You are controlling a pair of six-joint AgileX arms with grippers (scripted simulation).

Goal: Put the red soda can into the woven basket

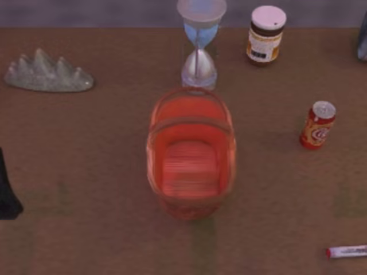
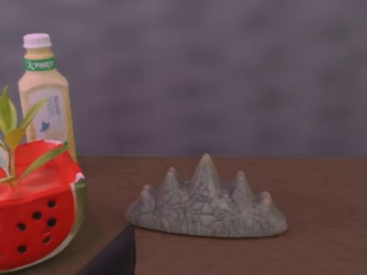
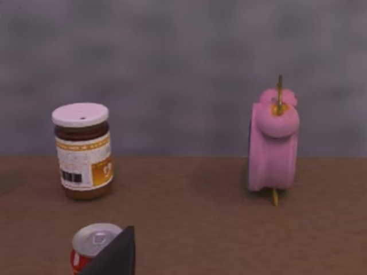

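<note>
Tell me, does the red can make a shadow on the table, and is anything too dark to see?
Top view: the red can throws a faint soft shadow toward the basket, which has a dim one below it. Left wrist view: the grey rock is evenly lit. Right wrist view: only a black claw tip is too dark to make out.

I see a rendered tabletop test scene, not a lived-in room: a plain brown table (image 1: 86, 149) against a blank grey wall (image 2: 229, 74), strewn with unrelated props like an hourglass (image 1: 200, 46) and a pink alarm clock (image 3: 273, 149).
</note>
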